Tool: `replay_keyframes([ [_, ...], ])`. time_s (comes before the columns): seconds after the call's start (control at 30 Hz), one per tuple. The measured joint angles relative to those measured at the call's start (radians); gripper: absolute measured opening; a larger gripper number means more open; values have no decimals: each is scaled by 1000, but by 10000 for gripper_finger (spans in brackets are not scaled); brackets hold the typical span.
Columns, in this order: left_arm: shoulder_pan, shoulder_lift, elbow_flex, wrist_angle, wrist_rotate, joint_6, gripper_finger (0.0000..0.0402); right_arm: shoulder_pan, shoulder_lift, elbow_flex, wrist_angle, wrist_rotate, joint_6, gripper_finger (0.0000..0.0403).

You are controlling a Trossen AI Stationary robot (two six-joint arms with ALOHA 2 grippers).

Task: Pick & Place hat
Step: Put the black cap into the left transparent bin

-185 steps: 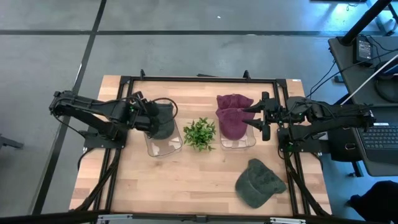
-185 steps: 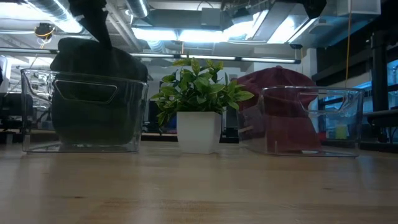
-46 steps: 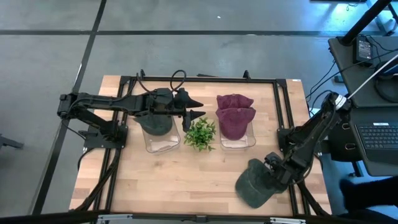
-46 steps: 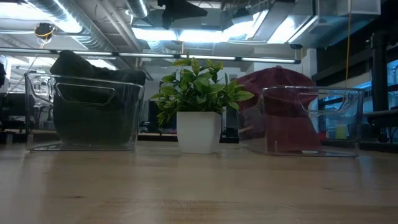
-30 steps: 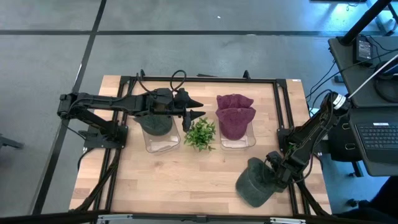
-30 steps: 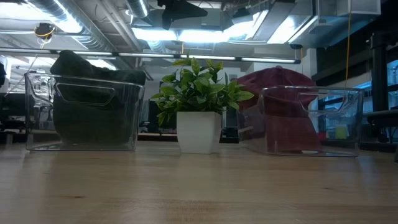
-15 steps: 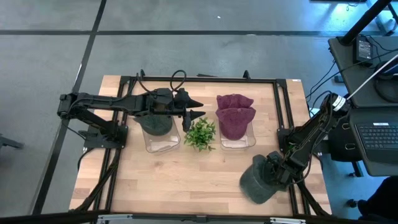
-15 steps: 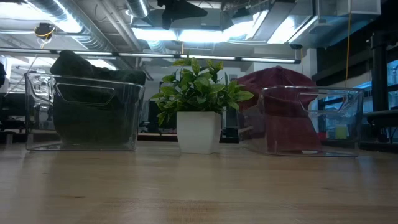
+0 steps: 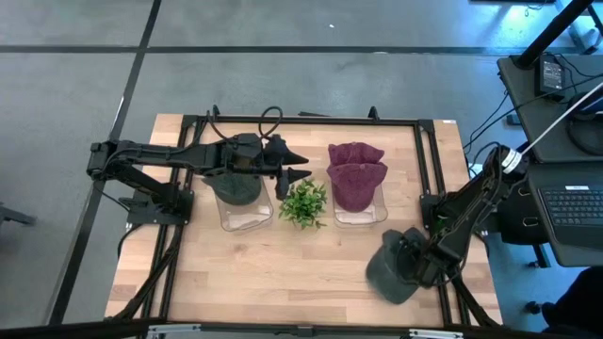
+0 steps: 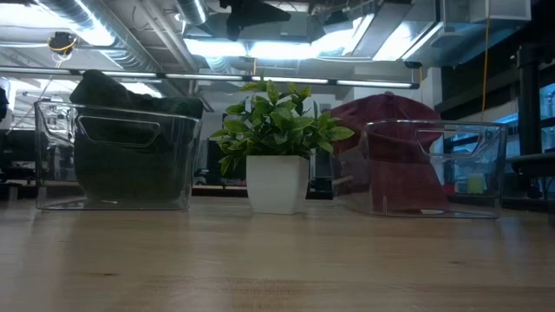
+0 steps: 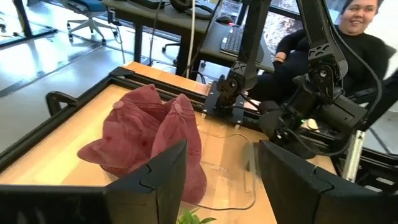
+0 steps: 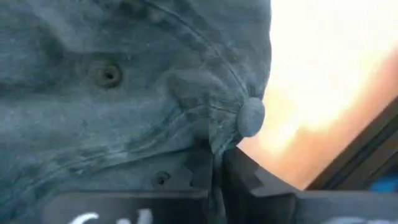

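A dark green hat point(image 9: 388, 275) lies on the wooden table near its front right corner, and my right gripper point(image 9: 415, 264) is shut on it. In the right wrist view the hat's crown point(image 12: 124, 81) fills the picture, with its top button point(image 12: 250, 117) just beyond my right gripper point(image 12: 214, 171). My left gripper point(image 9: 300, 168) hangs open above the gap between the left bin point(image 9: 247, 215) and the plant point(image 9: 303, 201); it touches nothing. Its fingers also show in the left wrist view, my left gripper point(image 11: 221, 180) pointing toward the maroon hats point(image 11: 149, 130). My right gripper pinches a raised fold of the hat's crown point(image 12: 208, 149) between its two fingers, right beside the top button. The fingers point almost straight down, the arm coming from the table's right side. The hat's lower part rests on the table, bunched at the fingers.
The left clear bin holds another dark green hat point(image 9: 240, 184). The right clear bin point(image 9: 366, 215) holds two maroon hats point(image 9: 355, 179). The potted plant stands between the bins. A black frame point(image 9: 443, 188) rims the table. A person point(image 11: 348, 37) sits beyond the right edge.
The dark green hat has drawn together at my right gripper: its left edge has slid toward the table's right edge, and it shows narrower and more bunched than a second ago. My right gripper has sunk a little into the hat.
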Motion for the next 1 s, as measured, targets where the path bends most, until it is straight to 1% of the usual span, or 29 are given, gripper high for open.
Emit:
replay_keyframes([
  [0.07, 0, 0, 0, 0, 11, -16, 190, 0, 0, 51, -100, 36, -23, 18],
  [0.17, 0, 0, 0, 0, 1, -38, 192, 0, -2, 145, -202, 98, -85, 11],
  [0.33, 0, 0, 0, 12, -45, -78, 189, 0, -3, 314, -378, 258, -216, 11],
  [0.47, 0, 0, 0, 70, -2, -125, 189, -8, -4, 451, -499, 405, -324, 11],
  [0.57, -10, 0, 0, 110, 26, -126, 188, -30, -6, 543, -568, 488, -427, 11],
  [0.73, -51, 27, 0, 209, 34, -123, 187, -112, -6, 667, -577, 599, -666, 11],
  [0.9, -97, 73, 2, 346, 66, -121, 187, -212, -7, 783, -522, 608, -958, 11],
  [1.0, -113, 104, 29, 346, 51, -120, 187, -259, -7, 842, -460, 612, -1140, 11],
])
